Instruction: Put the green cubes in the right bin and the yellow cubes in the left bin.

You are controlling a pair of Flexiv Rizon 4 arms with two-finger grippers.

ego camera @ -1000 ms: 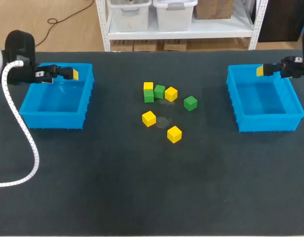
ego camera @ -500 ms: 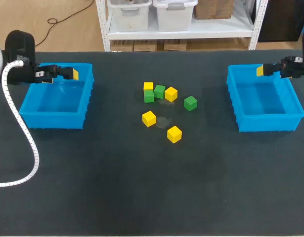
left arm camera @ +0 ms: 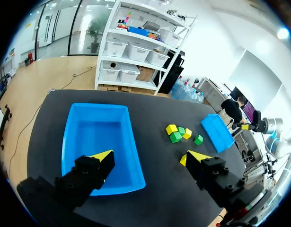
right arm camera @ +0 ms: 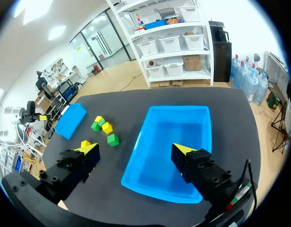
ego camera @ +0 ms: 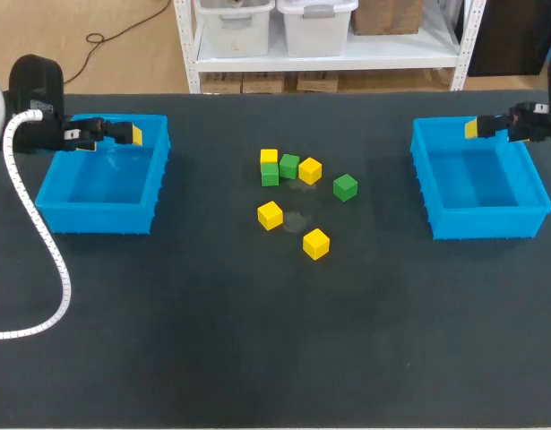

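Nearest the camera, a white ribbed hose [ego camera: 44, 269] is looping over the dark surface [ego camera: 257, 358]. It is running off the near-left edge, so its end is out of sight.

Further in, seven cubes are sitting loose at the middle of the surface, between the two bins. The front yellow cube [ego camera: 316, 244] is lying closest, and the second yellow cube [ego camera: 270, 215] is sitting behind it to the left. The lone green cube [ego camera: 345, 186] is resting off to the right. Behind these, the cluster yellow cube [ego camera: 310, 170] is sitting just beside the middle green cube [ego camera: 289, 166]. Next to that, the end green cube [ego camera: 270, 174] is lying with the rear yellow cube [ego camera: 270, 157] against its far side.

The left bin [ego camera: 91, 219] and the right bin [ego camera: 486, 224] are standing well apart at the two sides.

At the far corners, the left arm [ego camera: 38, 90] is hanging over the left bin's far rim. The right arm [ego camera: 537, 121] is being cut off by the edge, with only its last stretch showing. From above, the second yellow tip of each is only partly showing, so the spread is hard to judge there.

The wrist views are making it plain. The left jaws are standing wide apart and gripping nothing, with the left bin below and ahead of them. One fingertip [left arm camera: 197, 155] is half hiding a yellow cube. The right jaws are gaping just as wide, touching nothing, above the right bin.
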